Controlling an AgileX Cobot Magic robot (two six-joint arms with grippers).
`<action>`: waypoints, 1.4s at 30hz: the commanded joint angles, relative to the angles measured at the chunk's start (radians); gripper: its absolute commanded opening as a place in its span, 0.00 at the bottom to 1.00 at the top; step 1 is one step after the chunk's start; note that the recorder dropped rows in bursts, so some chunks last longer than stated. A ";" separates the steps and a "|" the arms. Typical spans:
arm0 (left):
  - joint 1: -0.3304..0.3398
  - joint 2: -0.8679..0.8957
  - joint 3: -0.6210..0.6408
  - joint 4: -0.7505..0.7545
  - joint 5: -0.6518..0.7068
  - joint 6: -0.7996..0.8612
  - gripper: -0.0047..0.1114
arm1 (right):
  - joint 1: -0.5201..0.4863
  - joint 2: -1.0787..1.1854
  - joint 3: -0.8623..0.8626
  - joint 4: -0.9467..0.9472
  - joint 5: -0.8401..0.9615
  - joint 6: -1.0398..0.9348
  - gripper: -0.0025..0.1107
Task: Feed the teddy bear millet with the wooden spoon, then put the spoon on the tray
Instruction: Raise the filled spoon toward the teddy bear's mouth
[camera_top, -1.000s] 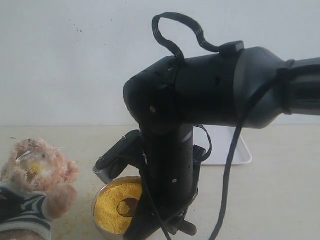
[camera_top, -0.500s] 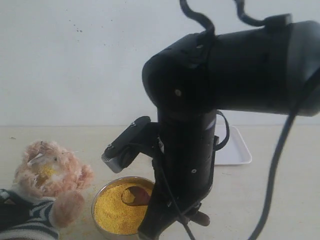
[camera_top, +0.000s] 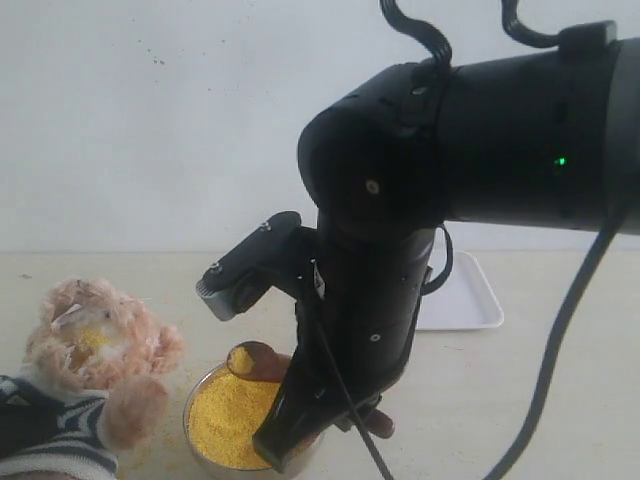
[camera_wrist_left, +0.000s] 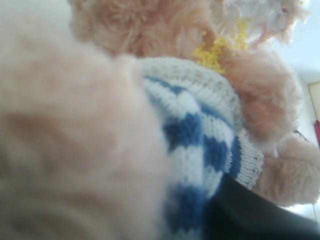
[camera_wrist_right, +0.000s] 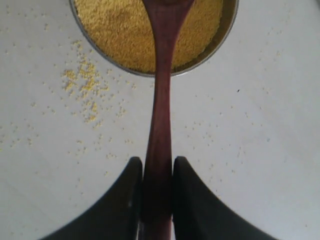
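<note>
Reddish-brown wooden spoon (camera_wrist_right: 159, 100) is clamped by its thin handle between the two black fingers (camera_wrist_right: 131, 180) of the right end effector (camera_wrist_right: 157, 167). The jaws are narrow and closed on the handle near its end. The handle runs from the end effector across the bench (camera_wrist_right: 260, 125) and over the rim of the round metal bowl (camera_wrist_right: 227, 30).

In the exterior view the oval spoon bowl (camera_top: 255, 362) sits above the far rim of the metal bowl (camera_top: 190, 410) and carries a small load of yellow grains. The millet (camera_top: 225, 425) fills the bowl. Loose grains (camera_wrist_right: 82, 80) lie scattered on the bench beside it.

The teddy bear (camera_top: 95, 345) is at the near left, just beside the bowl, upright, with yellow grains stuck to its muzzle. The left wrist view is filled by its plush and blue-and-white striped shirt (camera_wrist_left: 200, 135). The left end effector is not clearly visible there, so whether it is open or closed cannot be told.

The white tray (camera_top: 465, 300) lies flat at the far right, partly hidden behind the black right arm (camera_top: 400, 250) and well apart from the bowl.
</note>
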 joint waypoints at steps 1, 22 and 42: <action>-0.002 -0.001 0.002 -0.020 0.024 -0.008 0.07 | 0.002 -0.003 0.000 0.047 0.061 0.017 0.02; -0.002 -0.001 0.091 -0.007 -0.005 -0.008 0.07 | 0.001 -0.002 -0.004 0.083 0.120 -0.019 0.02; -0.002 -0.001 0.091 -0.015 -0.005 -0.008 0.07 | 0.081 -0.002 -0.211 0.058 0.096 -0.098 0.02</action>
